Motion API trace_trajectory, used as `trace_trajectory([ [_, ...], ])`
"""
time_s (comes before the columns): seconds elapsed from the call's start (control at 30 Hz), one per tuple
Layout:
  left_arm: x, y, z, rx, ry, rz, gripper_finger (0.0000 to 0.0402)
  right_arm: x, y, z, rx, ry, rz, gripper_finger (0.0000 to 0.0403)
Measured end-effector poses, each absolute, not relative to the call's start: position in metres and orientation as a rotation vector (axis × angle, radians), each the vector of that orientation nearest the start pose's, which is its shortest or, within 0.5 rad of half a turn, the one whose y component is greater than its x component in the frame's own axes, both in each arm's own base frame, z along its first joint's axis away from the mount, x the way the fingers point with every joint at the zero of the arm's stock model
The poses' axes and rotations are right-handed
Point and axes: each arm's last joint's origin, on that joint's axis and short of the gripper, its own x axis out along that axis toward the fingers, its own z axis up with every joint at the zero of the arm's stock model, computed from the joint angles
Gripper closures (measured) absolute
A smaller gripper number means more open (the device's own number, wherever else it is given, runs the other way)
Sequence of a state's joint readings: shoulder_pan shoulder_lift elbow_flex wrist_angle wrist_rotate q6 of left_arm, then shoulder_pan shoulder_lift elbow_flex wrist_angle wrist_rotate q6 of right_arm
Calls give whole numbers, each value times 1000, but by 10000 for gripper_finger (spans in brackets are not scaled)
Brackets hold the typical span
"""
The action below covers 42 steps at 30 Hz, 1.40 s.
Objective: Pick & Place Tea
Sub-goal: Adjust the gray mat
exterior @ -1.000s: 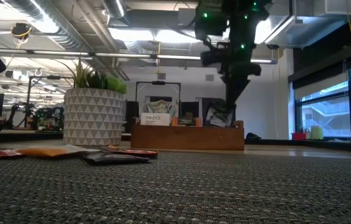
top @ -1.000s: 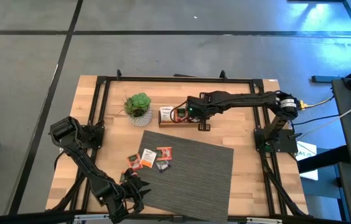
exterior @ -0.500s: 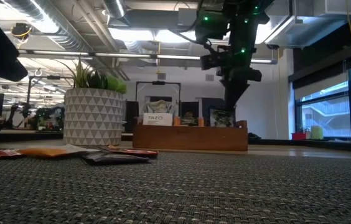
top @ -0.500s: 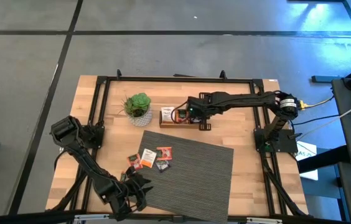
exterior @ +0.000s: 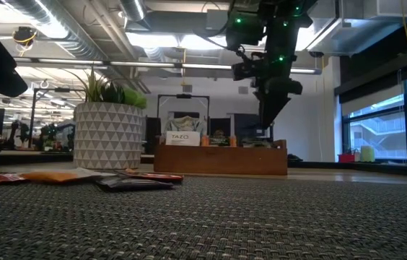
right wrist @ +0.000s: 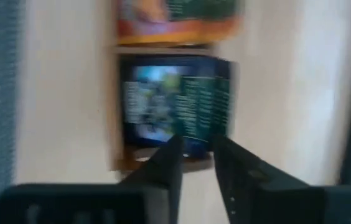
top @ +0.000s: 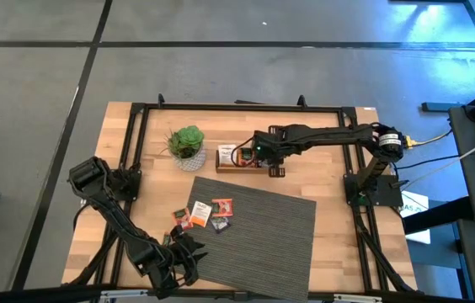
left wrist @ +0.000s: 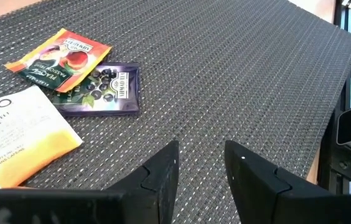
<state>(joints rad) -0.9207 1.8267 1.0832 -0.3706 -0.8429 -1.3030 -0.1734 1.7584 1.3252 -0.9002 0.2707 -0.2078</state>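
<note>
Several small tea sachets (top: pixel 208 215) lie flat on the far-left part of the grey woven mat (top: pixel 263 236). The left wrist view shows an orange one (left wrist: pixel 57 59), a dark purple one (left wrist: pixel 104 93) and a white-and-yellow one (left wrist: pixel 14 143). My left gripper (top: pixel 189 251) hovers low at the mat's near-left corner, open by a narrow gap (left wrist: pixel 201 155), just short of those sachets. My right gripper (top: pixel 258 153) hangs over the wooden tray (top: pixel 229 168), pointing down, slightly open (right wrist: pixel 195 146). Below it a dark sachet (right wrist: pixel 175 102) lies in a compartment, with an orange one (right wrist: pixel 175 18) beside it.
A potted plant (top: pixel 187 145) in a white patterned pot stands left of the tray at the far side. The tray (exterior: pixel 218 160) holds other sachets standing in its compartments. A black frame runs around the table edge. The right half of the mat is bare.
Under my right gripper, the dark sachet that stood up out of the tray has sunk down into its compartment. The tray has shifted slightly sideways. My left gripper has edged a little toward the sachets on the mat.
</note>
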Motion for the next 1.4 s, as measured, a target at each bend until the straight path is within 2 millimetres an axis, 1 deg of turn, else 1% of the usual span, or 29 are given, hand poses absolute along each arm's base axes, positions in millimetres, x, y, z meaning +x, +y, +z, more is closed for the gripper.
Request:
trace_trajectory([
  [0.07, 227, -262, 159, -390, 590, 365, 276, 333, -67, 227, -212, 1379, -323, 284],
  [0.13, 227, -262, 159, -391, 590, 365, 276, 333, -60, 235, -121, 1341, -337, 269],
  [0.2, 227, -262, 159, -392, 591, 366, 276, 332, -40, 241, -13, 1291, -250, 259],
  [0.27, 227, -263, 159, -395, 601, 361, 276, 331, -11, 241, 46, 1230, -141, 253],
  [0.37, 228, -262, 158, -402, 619, 356, 276, 321, 38, 227, 38, 1170, -55, 248],
  [0.5, 232, -259, 155, -410, 653, 359, 276, 298, 98, 200, 62, 1137, 29, 248],
  [0.6, 238, -256, 144, -409, 723, 366, 276, 276, 129, 179, 126, 1161, 47, 247],
  [0.67, 243, -253, 135, -414, 784, 364, 276, 263, 140, 167, 164, 1180, 31, 247],
  [0.77, 249, -249, 126, -425, 848, 369, 276, 248, 147, 154, 188, 1208, -27, 247],
  [0.83, 252, -247, 122, -429, 863, 378, 276, 242, 146, 148, 193, 1218, -59, 247],
  [0.93, 255, -245, 121, -441, 873, 380, 276, 236, 141, 140, 182, 1241, -97, 247],
  [1.03, 256, -244, 121, -447, 868, 387, 276, 233, 131, 132, 157, 1241, -155, 247],
  [1.27, 259, -240, 121, -443, 865, 401, 276, 236, 111, 127, 92, 1200, -254, 247],
  [1.4, 262, -233, 120, -425, 878, 432, 276, 241, 101, 126, 50, 1187, -266, 247],
])
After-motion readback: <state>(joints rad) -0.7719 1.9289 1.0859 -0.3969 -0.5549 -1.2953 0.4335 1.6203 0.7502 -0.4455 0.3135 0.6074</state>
